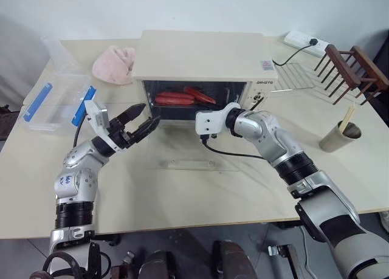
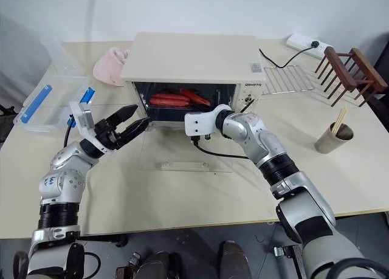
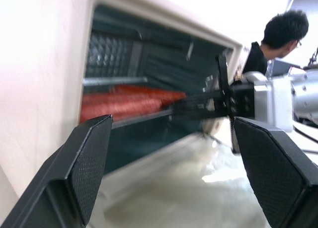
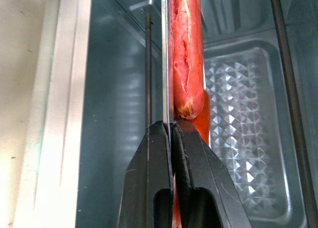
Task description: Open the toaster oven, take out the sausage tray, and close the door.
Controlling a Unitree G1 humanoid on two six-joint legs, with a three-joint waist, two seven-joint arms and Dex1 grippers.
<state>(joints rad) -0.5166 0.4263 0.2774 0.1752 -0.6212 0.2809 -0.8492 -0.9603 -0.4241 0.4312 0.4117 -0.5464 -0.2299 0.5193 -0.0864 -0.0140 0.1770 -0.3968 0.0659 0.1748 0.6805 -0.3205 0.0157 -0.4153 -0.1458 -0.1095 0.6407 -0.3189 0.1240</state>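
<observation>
Two claws before one toaster oven [image 1: 200, 63]: left claw [image 1: 141, 120] spread wide, right claw [image 4: 171, 126] clenched on the sausage tray [image 4: 164, 54] rim.

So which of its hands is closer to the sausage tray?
The right. The right gripper is shut on the edge of the sausage tray inside the toaster oven. The left gripper hangs open outside, in front of the oven's left side.
</observation>
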